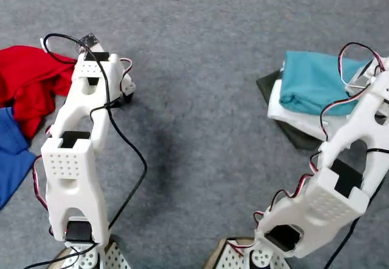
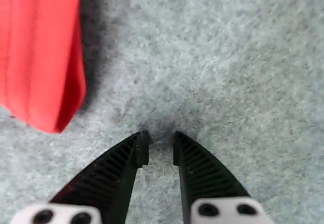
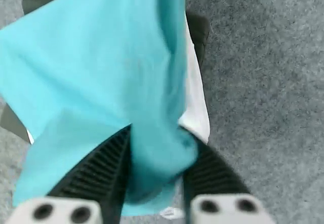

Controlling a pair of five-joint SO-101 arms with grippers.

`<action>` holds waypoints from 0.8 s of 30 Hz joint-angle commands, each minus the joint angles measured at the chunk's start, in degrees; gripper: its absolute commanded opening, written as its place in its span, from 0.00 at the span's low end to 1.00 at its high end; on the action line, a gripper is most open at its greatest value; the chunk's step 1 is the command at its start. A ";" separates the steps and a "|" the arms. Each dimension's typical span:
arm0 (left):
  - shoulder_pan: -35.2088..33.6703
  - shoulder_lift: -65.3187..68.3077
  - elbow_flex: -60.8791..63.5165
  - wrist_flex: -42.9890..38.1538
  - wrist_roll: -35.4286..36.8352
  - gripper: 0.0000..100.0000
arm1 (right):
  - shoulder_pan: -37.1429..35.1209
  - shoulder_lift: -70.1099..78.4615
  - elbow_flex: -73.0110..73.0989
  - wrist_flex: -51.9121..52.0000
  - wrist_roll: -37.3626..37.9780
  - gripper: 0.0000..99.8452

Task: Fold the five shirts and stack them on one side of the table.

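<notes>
High view, worktop (image 1: 200,99): grey felt-like surface, with shirts at both side edges.
High view, left side: a crumpled red shirt (image 1: 27,74) lies at the edge. A blue shirt (image 1: 9,153) lies unfolded just nearer the arm bases and touches it.
High view, left arm (image 1: 79,123): stretched out over the worktop, with its far end just beside the red shirt.
High view, right side: a folded teal shirt (image 1: 313,81) tops a stack. A white shirt (image 1: 298,118) lies under it, and a dark shirt (image 1: 270,84) at the bottom shows at the edges.
High view, right arm (image 1: 346,166): reaches over the stack's outer edge, its end above the teal cloth.
Left wrist view, left jaws: parted a little and holding nothing, with bare worktop (image 2: 228,57) showing in the narrow gap between the tips.
Left wrist view, red shirt (image 2: 40,52): lies off to one side of the tips and apart from them, with a smooth folded edge.
Right wrist view, right jaws: part open around a bunched ridge of the teal shirt (image 3: 101,67), which fills the space between them.
Right wrist view, stack: the white shirt (image 3: 196,102) shows along one edge under the teal one. A corner of the dark shirt (image 3: 200,29) shows beyond it, on the worktop (image 3: 263,82).
</notes>
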 commanded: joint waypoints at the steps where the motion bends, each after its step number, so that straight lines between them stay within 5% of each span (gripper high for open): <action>1: -2.73 -0.22 -2.11 -0.44 0.62 0.10 | 0.92 -5.05 -3.56 0.53 3.78 0.41; 4: -2.73 -0.22 -2.11 -0.44 0.62 0.10 | 1.27 -7.16 -3.65 1.67 4.75 0.49; 9: -2.81 -0.22 -2.20 -0.44 0.44 0.10 | 1.36 -15.43 -3.65 5.01 5.01 0.42; 18: -5.98 -3.38 -6.24 6.68 -6.51 0.10 | 1.36 -27.38 -2.95 14.77 11.43 0.00; 24: -19.78 -4.44 -17.67 20.31 -15.38 0.11 | 3.82 -27.47 -2.86 18.64 11.96 0.07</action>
